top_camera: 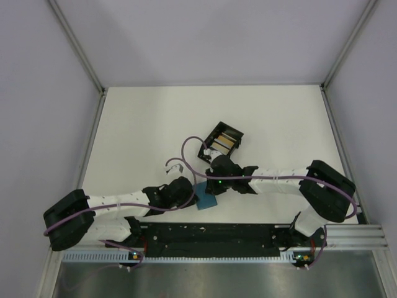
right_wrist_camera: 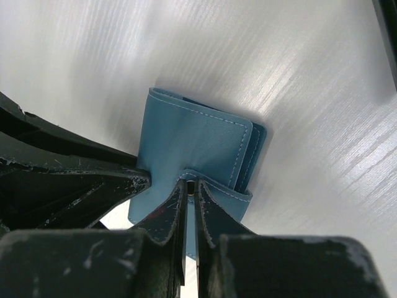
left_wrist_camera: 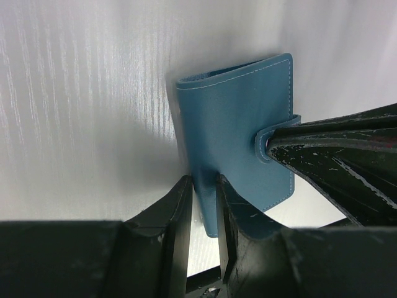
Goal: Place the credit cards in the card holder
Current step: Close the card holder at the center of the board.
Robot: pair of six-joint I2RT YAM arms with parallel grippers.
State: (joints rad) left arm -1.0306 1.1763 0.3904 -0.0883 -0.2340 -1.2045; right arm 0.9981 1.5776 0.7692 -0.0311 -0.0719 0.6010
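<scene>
Top external view: the table (top_camera: 136,124) is boxed by pale walls (top_camera: 37,93) on three sides. Bare surface lies to the left, right and far side of the two arms, which meet near the middle of the near edge. There the card holder (top_camera: 206,197) sits between the left gripper (left_wrist_camera: 203,186) and the right gripper (right_wrist_camera: 191,186), just beyond the black rail (top_camera: 211,233) at the arm bases. Whether it rests on the table or hangs just above it cannot be told. The left fingers (left_wrist_camera: 177,217) pinch the near end of the closed holder and hide part of that edge. The right fingers (right_wrist_camera: 214,214) are pressed together on its small strap tab. In the wrist views the holder's long axis runs away from the left fingers, a stitched face is turned up, and layered edges show on one side. Farther out, a black tray (top_camera: 213,131), set askew to the table's edges, holds the credit cards (top_camera: 227,142). Orange-yellow and grey bands show there, but how many cards there are is unclear.
</scene>
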